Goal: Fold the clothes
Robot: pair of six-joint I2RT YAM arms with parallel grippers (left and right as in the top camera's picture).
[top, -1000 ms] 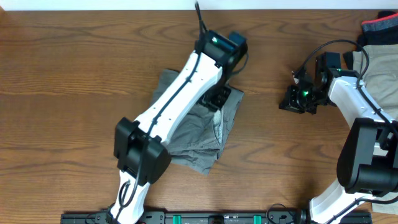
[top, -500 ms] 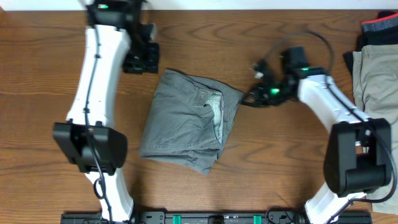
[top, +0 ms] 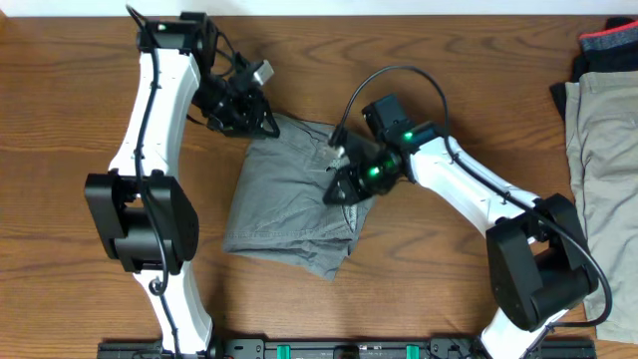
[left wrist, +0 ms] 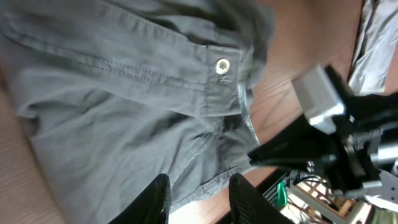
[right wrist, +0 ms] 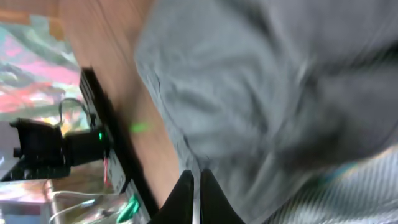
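The grey shorts (top: 289, 199) lie in a folded bundle in the middle of the worktop (top: 80, 249). The bundle's long axis runs roughly from the far side towards the near side, leaning a little to the left at the near end. Both arms have gone to the far half of it. The left hand (top: 261, 118) is at the far left corner, with its fingers (left wrist: 157, 199) standing partly apart over the cloth. Its wrist view shows nothing between them. The waistband button (left wrist: 221, 65) lies just ahead of it. The right hand (top: 339, 189) is over the right-hand edge, about halfway down beside the waistband. Its fingertips (right wrist: 184, 196) are drawn together right above the grey fabric, and I see no cloth clearly caught between them, though that view is blurred. From where I stand the right hand looks nearer the bundle's middle, while the left sits at its edge. So any further fold or straightening would, I'd guess, turn on that far left corner and the right edge. There's bare wood to the left and along the near side, plenty of room to shift things. The khaki trousers (top: 603, 150) wait well apart at the right edge, under a dark garment (top: 608, 45).
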